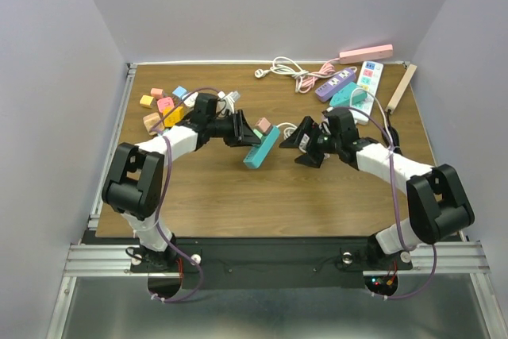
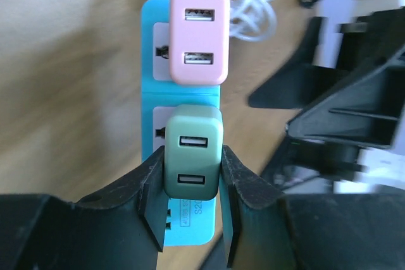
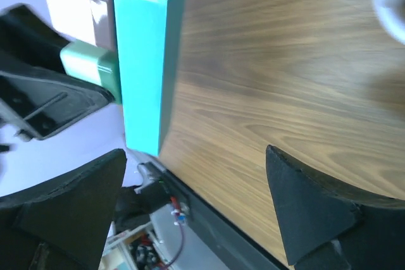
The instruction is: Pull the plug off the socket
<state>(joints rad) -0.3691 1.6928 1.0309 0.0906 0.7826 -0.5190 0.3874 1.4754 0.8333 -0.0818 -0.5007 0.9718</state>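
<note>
A: Grip state?

B: The green plug (image 2: 193, 150) is clamped across its sides by the left gripper (image 2: 193, 156), whose fingers are closed narrow on it. It is seated in the teal strip (image 3: 147, 55), which is seen tilted about mid-table (image 1: 238, 196), between the two arms. The right gripper (image 3: 196, 153) is spread wide and nothing is held. The strip's near end sits just beyond its gap, not inside it.

A: So the strip isn't restrained.

B: Not by anything that can be seen. Whether its lower end is rested on the wood cannot be told.

A: Main risk?

B: If a pull is made now, the strip is likely to be dragged along with the plug and no separation obtained. The right fingers would need to be closed on the strip body first.

A: Others?

B: Three.
- The plug is held on smooth sides, so slip under load is possible.
- The pink plug (image 2: 198, 37) is seated just far of the green one and could be knocked if the right fingers are brought in too far up the strip.
- The white cable (image 2: 247, 4) is coiled at the far end and could be snagged or tugged.

And once the plug is freed, an unheld strip would be dropped.
</note>
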